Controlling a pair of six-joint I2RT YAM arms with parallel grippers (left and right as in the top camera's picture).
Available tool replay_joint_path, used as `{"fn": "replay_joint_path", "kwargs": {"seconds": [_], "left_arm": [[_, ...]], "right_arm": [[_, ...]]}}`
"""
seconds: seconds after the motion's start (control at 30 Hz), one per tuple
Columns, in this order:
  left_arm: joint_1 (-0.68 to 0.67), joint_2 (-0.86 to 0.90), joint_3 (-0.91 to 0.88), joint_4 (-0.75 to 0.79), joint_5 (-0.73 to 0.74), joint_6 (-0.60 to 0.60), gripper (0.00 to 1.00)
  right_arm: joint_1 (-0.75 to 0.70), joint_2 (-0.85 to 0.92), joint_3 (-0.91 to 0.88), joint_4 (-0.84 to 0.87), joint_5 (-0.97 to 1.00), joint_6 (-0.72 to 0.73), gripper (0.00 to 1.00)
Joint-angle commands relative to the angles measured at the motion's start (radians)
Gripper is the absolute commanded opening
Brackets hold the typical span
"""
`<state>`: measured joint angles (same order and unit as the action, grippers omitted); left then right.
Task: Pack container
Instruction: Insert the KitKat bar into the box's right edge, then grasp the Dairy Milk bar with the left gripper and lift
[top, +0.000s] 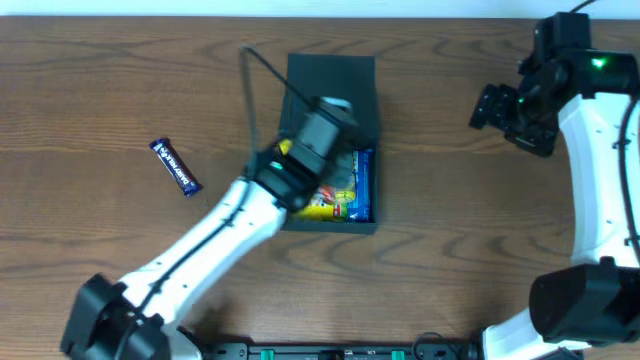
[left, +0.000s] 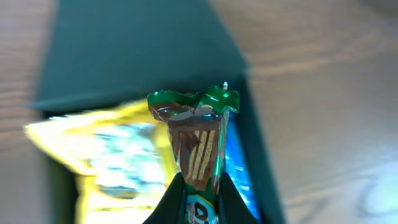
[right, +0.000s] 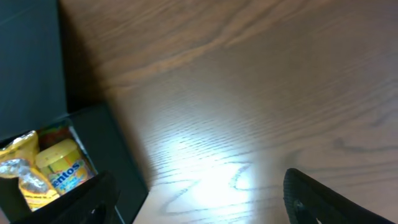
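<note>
The dark teal-green container (top: 365, 222) lies open at the table's middle, its flap lid (top: 330, 80) folded back. It holds yellow (top: 322, 207) and blue (top: 362, 185) snack packets. My left gripper (top: 300, 150) hovers over the container, shut on a green chocolate-stick packet (left: 198, 140) that hangs above the yellow packets (left: 106, 155). My right gripper (top: 497, 108) is open and empty, high above bare wood at the far right. The right wrist view shows its fingers (right: 199, 202) wide apart, with the container's corner (right: 115, 155) and its yellow packets (right: 59, 165) at the left.
A dark blue snack bar (top: 175, 166) lies on the wooden table left of the container. A black cable (top: 250, 85) arcs from the left arm beside the lid.
</note>
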<state>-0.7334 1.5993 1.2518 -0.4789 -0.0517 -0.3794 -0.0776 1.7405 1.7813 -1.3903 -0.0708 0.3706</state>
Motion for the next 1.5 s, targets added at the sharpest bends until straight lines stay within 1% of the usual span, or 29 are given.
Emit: {"fn": "replay_joint_path", "kwargs": {"seconds": [0.0, 0.2, 0.27, 0.3, 0.33, 0.37, 0.4, 0.43, 0.5, 0.63, 0.73, 0.77, 0.83, 0.9, 1.0, 1.07, 1.17, 1.27, 1.33, 1.47], "left_arm": [[-0.047, 0.065, 0.007, 0.016, 0.006, -0.100, 0.06], [-0.091, 0.137, 0.007, 0.077, 0.008, -0.191, 0.06], [-0.090, 0.141, 0.007, 0.088, 0.008, -0.194, 0.09], [-0.090, 0.142, 0.007, 0.094, 0.008, -0.194, 0.20], [-0.090, 0.142, 0.007, 0.098, 0.008, -0.194, 0.39], [-0.090, 0.142, 0.007, 0.100, 0.008, -0.194, 0.63], [-0.090, 0.142, 0.008, 0.100, 0.008, -0.194, 0.76], [-0.090, 0.139, 0.008, 0.100, 0.008, -0.194, 0.82], [-0.089, 0.128, 0.008, 0.097, 0.006, -0.192, 0.84], [-0.059, 0.042, 0.008, 0.074, -0.035, -0.178, 0.83], [-0.013, -0.060, 0.008, 0.000, -0.144, -0.179, 0.83], [0.010, -0.096, 0.008, -0.034, -0.192, -0.178, 0.86], [0.079, -0.178, 0.008, -0.123, -0.290, -0.179, 0.88], [0.161, -0.240, 0.008, -0.203, -0.338, -0.187, 0.91], [0.402, -0.320, 0.007, -0.344, -0.344, -0.220, 0.93], [0.516, -0.318, 0.003, -0.377, -0.349, -0.218, 0.96], [0.656, -0.294, -0.032, -0.367, -0.336, -0.216, 0.97], [0.758, -0.245, -0.089, -0.323, -0.249, -0.216, 0.96], [0.790, -0.208, -0.138, -0.272, -0.215, -0.221, 0.96], [0.792, -0.127, -0.204, -0.151, -0.210, -0.230, 0.97]], "right_arm": [[-0.010, 0.002, 0.003, -0.010, 0.003, -0.010, 0.85], [-0.010, 0.002, 0.003, -0.013, 0.003, -0.010, 0.86], [-0.010, 0.002, 0.003, -0.014, 0.003, -0.010, 0.86], [-0.010, 0.002, 0.003, -0.016, 0.003, -0.010, 0.87], [-0.010, 0.002, 0.003, -0.017, 0.003, -0.011, 0.87], [-0.010, 0.002, 0.003, -0.017, 0.003, -0.013, 0.87], [-0.010, 0.002, 0.003, -0.017, 0.003, -0.013, 0.87], [-0.010, 0.002, 0.003, -0.017, 0.003, -0.013, 0.87], [-0.010, 0.002, 0.003, -0.017, 0.003, -0.014, 0.87], [-0.010, 0.002, 0.003, -0.020, 0.004, -0.029, 0.87], [-0.010, 0.002, 0.003, -0.026, 0.004, -0.034, 0.87], [-0.010, 0.002, 0.003, -0.028, 0.004, -0.039, 0.87], [-0.010, 0.002, 0.003, -0.031, 0.003, -0.042, 0.87], [-0.010, 0.002, 0.003, -0.031, 0.003, -0.044, 0.87], [-0.009, 0.002, 0.003, -0.028, 0.003, -0.043, 0.88], [-0.007, 0.002, 0.003, -0.024, 0.003, -0.043, 0.88], [-0.006, 0.002, 0.003, -0.018, 0.003, -0.043, 0.88], [-0.006, 0.003, 0.003, -0.016, 0.003, -0.043, 0.89], [-0.006, 0.003, 0.003, -0.016, 0.003, -0.043, 0.89], [-0.006, 0.003, 0.003, -0.016, 0.003, -0.043, 0.91]]}}
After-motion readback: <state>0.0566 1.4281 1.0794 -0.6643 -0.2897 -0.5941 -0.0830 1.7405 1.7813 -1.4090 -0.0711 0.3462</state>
